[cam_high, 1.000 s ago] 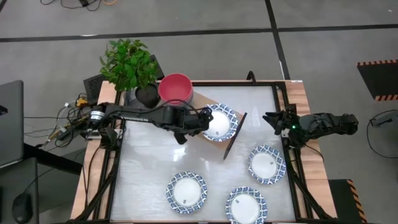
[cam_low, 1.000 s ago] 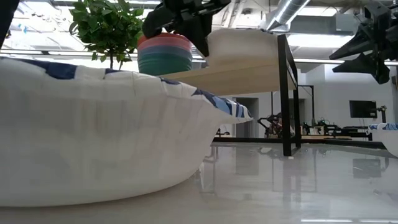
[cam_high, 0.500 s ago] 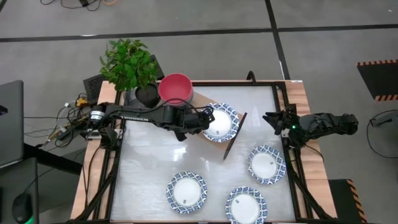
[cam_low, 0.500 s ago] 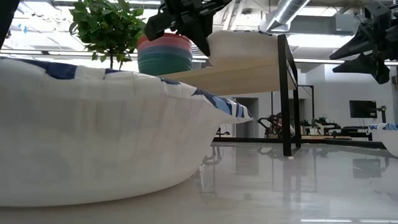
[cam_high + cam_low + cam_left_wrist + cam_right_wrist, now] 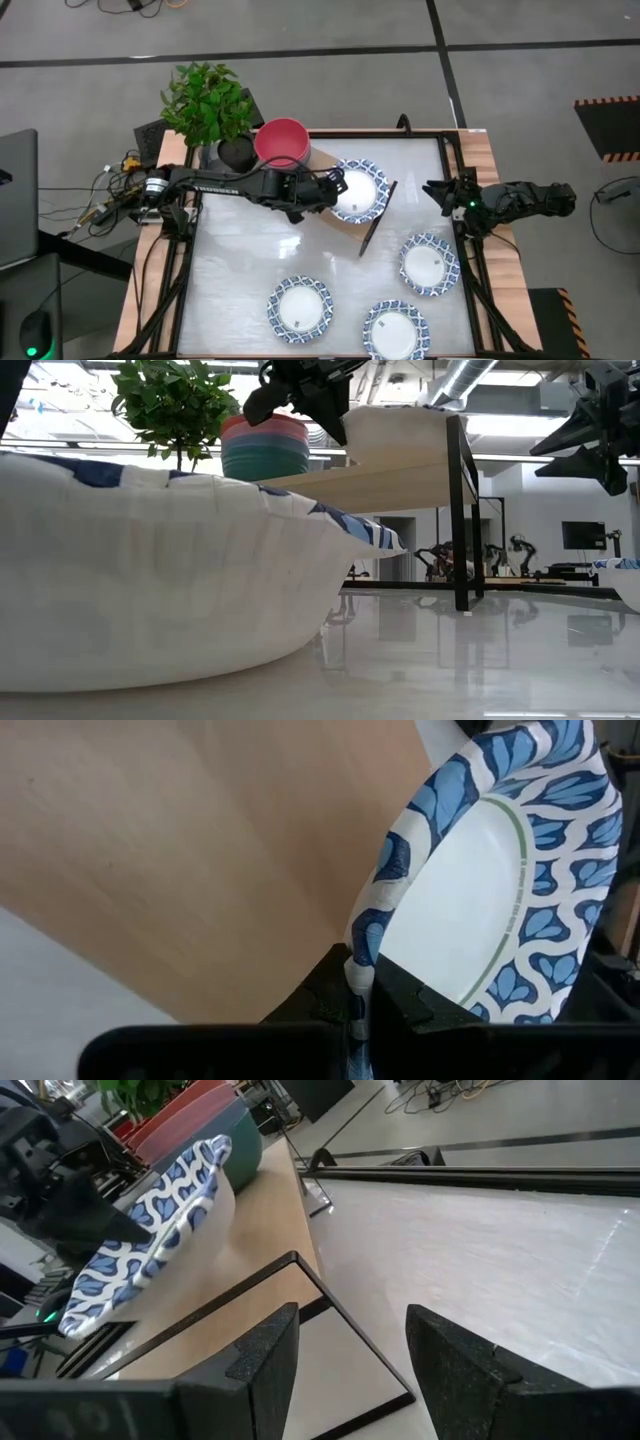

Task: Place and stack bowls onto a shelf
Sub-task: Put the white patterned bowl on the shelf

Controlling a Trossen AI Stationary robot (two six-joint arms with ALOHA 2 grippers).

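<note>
Pinching the rim of a patterned bowl (image 5: 358, 191), my left gripper (image 5: 333, 189) holds it tilted over the shelf (image 5: 400, 478) beside the coloured stack (image 5: 265, 447); right fingers (image 5: 470, 1355) wait open at the table (image 5: 240, 270) edge.

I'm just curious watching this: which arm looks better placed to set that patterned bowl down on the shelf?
Left. The left gripper already pinches the patterned bowl's rim over the shelf, while the right gripper waits open at the table's edge.
</note>
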